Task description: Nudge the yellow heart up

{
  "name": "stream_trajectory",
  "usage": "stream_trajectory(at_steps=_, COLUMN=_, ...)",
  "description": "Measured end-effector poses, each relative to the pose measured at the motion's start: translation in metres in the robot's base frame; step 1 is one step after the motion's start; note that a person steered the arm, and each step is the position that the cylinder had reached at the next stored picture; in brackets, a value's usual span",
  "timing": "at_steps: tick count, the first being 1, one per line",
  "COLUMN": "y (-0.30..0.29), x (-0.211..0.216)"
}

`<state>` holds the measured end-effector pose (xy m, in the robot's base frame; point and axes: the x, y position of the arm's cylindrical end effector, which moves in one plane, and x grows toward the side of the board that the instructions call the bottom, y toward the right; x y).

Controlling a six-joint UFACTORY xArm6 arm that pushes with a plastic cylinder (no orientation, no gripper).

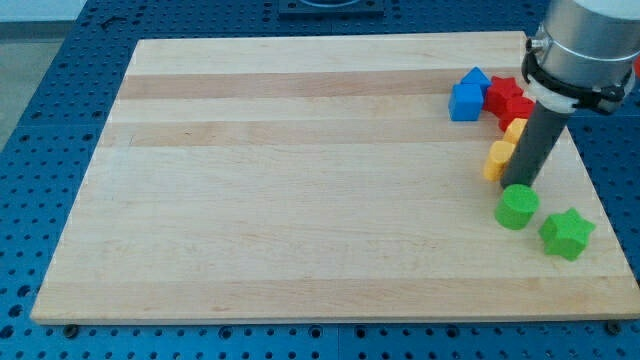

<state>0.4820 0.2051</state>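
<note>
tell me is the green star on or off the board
On. The green star sits wholly on the board near its right edge, right of the green cylinder.

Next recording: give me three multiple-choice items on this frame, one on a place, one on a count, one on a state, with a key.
1. Where do the coloured blocks sit on the wooden board?
A. View's left
B. View's right
C. Centre

2. How many green blocks show?
A. One
B. Two
C. Three

3. My tip is:
A. Far from all blocks
B. On the blue block
C. Right by the yellow block

Key: B, all blocks cluster at the right edge; B, a green round block and a green star block; C, the rod ends beside the yellow one, just above the round green one.
</note>
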Motion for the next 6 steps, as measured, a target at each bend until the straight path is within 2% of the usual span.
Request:
stream_trajectory(at_steps=1, y=-0.001, x=0.023)
stream_trajectory(at_steps=2, y=-0.018, x=0.025)
stream_trajectory(at_steps=6, y=-0.026, x=-0.022)
